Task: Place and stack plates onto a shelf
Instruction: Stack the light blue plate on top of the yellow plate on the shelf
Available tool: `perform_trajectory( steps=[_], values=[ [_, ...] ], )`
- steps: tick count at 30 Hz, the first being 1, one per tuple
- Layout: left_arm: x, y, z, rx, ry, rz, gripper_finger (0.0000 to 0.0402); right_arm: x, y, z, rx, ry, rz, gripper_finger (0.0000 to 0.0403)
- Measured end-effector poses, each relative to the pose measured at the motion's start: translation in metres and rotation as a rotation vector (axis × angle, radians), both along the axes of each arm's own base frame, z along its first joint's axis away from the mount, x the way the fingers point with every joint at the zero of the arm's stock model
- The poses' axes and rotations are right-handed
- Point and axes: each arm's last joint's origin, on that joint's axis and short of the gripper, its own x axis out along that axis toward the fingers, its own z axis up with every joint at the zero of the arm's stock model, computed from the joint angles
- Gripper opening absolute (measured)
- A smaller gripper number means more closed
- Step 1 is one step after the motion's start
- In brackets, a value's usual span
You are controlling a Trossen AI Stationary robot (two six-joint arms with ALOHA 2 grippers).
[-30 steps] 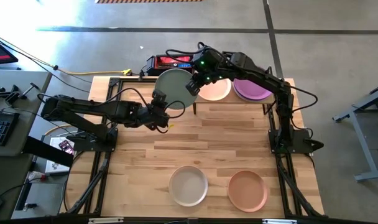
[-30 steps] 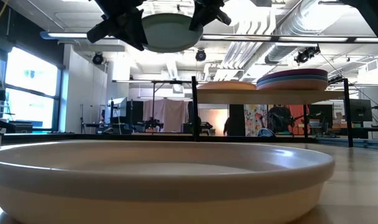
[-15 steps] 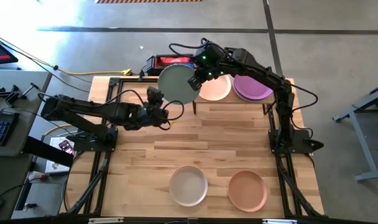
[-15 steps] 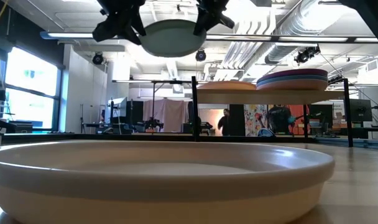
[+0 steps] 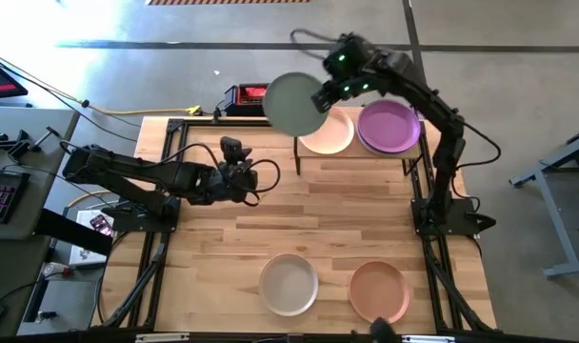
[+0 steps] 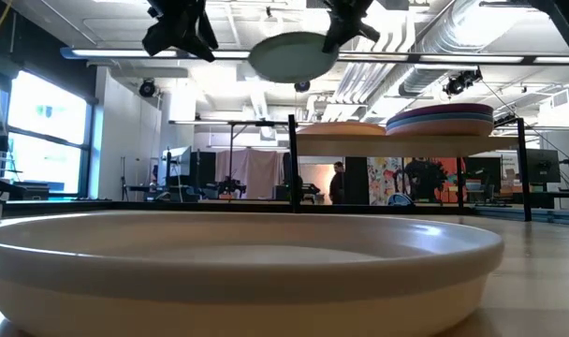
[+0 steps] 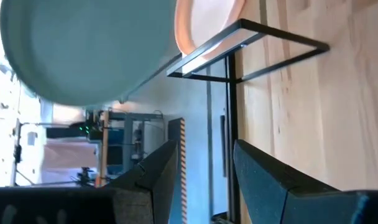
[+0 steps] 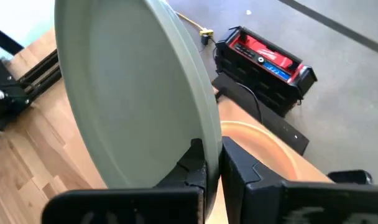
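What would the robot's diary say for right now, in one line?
right gripper: holds green plate above shelf | left gripper: open, empty, over table

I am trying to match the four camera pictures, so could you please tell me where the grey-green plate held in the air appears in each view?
High view: grey-green plate at the shelf's left end, in the right gripper.
Low view: top centre.
Left wrist view: large disc.
Right wrist view: fills the middle, clamped.
Shared landmark: peach plate on the shelf.
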Motion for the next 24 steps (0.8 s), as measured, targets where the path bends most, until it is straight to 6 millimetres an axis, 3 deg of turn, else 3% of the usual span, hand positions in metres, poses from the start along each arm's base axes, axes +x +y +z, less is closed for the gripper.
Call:
perform_trajectory(
  steps=[9,18,24],
  values=[
    [-0.001,0.000,-0.001,-0.045,-0.066,0.043,0.0145,-0.046,-0.036,-0.008,0.147,0.096,-0.085,0.0002],
    [-0.004,0.001,-0.004,-0.063,-0.054,0.064,0.0143,-0.048,-0.043,-0.031,0.231,0.188,-0.063,0.0002],
    [-0.005,0.001,-0.004,-0.065,-0.048,0.067,0.0143,-0.053,-0.031,-0.027,0.235,0.195,-0.044,0.0002]
  ],
)
